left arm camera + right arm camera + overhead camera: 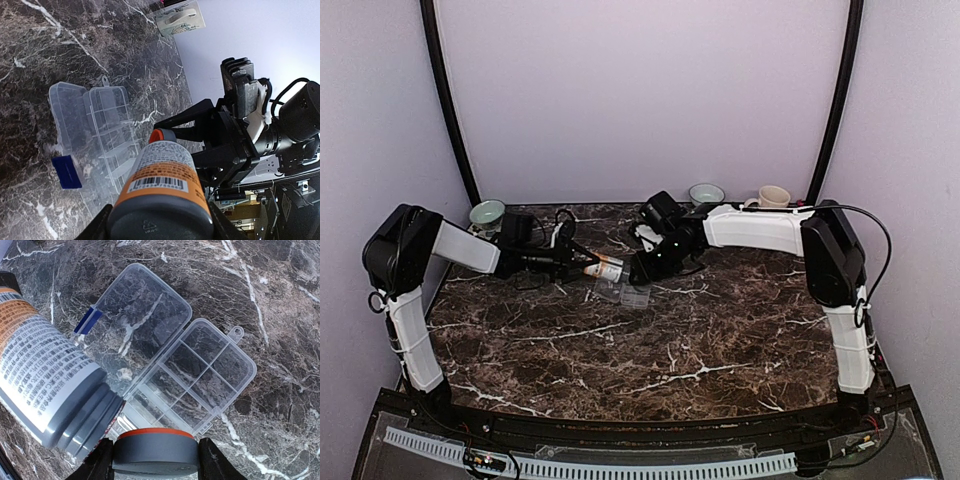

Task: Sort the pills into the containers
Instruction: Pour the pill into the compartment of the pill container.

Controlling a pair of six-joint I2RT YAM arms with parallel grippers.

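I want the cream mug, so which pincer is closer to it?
Right. The right pincer is mid-table, left of the mug; the left pincer is even farther left.

Left wrist view: grey-based, orange-and-white-labelled plastic bottle [162, 190] cut at base by bottom edge, hides most of left gripper [160, 225]; only slivers of fingers [99, 227] show either side. Right wrist view: round grey cap with orange rim [154, 450] cut by bottom edge, right gripper [155, 457] fingers [100, 460] mostly out of frame; cap on neck or off, cannot tell. Top view: clear rectangular plastic organizer box [625, 293] tiny, compartments unreadable. Tiny pale pills: too small to find.
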